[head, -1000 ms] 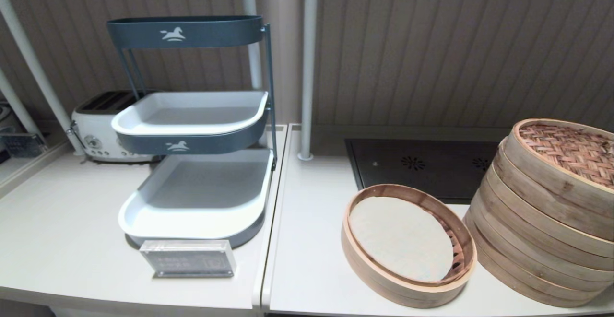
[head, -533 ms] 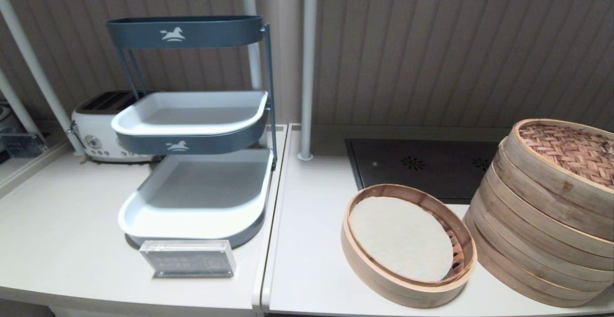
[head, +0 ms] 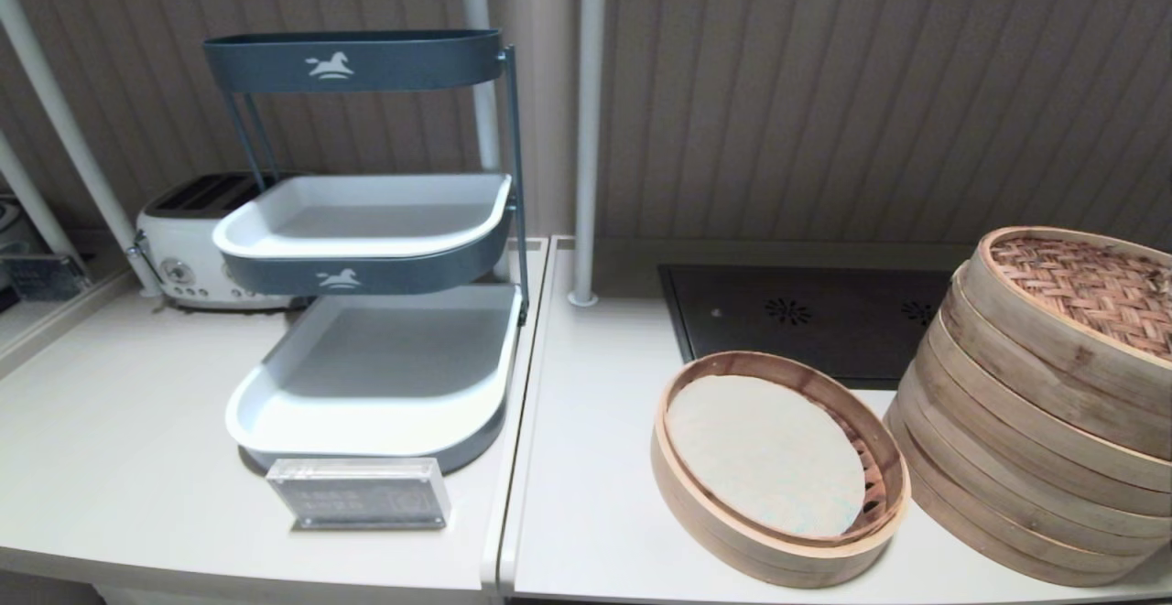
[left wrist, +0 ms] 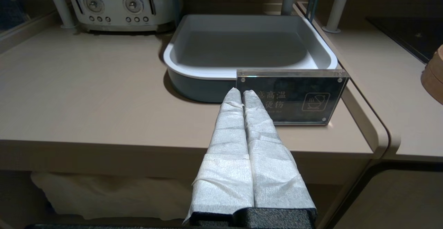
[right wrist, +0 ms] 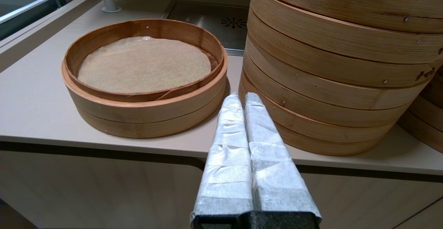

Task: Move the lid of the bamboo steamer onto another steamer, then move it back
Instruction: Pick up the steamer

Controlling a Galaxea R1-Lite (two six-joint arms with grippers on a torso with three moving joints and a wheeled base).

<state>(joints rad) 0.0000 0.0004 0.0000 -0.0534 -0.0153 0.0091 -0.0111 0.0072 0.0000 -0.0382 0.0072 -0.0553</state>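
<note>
two horse logos [head: 330, 65] on rack [head: 513, 175]

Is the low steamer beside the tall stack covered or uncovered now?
Uncovered. The low steamer shows its pale liner; the woven lid sits on the tall stack.

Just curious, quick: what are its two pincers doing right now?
Left pincer: closed, holding nothing.
Right pincer: closed, holding nothing.

The light is soft and even, coming from above. The tray rack [head: 366, 248] throws a weak shadow on the counter [head: 110, 440]. The acrylic sign [left wrist: 290, 95] shows small glare. Straight lines bend near the edges of the head view.
</note>
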